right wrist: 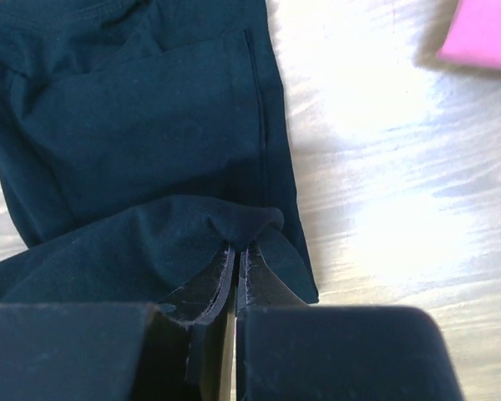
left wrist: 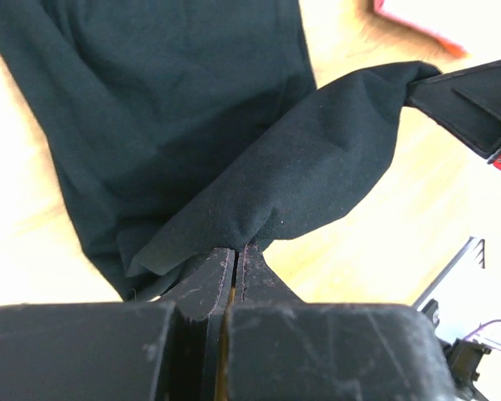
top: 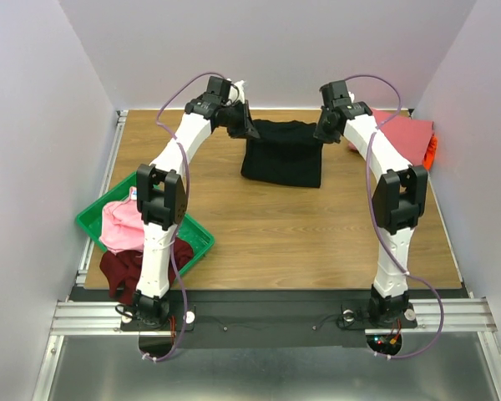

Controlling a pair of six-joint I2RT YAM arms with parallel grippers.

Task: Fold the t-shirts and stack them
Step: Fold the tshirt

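Observation:
The black t-shirt [top: 282, 152] hangs at the back of the table, stretched between my two grippers, its lower part resting on the wood. My left gripper [top: 248, 127] is shut on its left top corner; the cloth [left wrist: 259, 184] bunches at the closed jaws [left wrist: 235, 251]. At the right top corner my right gripper [top: 324, 127] is also shut on the cloth [right wrist: 150, 167], pinched at the tips [right wrist: 235, 249]. A light pink t-shirt [top: 121, 224] and a dark maroon one [top: 125, 267] lie in and over the tray. A coral-pink t-shirt [top: 407, 135] lies folded at the back right, on an orange one [top: 432, 150].
The shallow green tray [top: 199, 237] sits at the front left of the table, under my left arm. White walls close in the table at the back and both sides. Bare wood [top: 301, 234] spreads in front of the black shirt.

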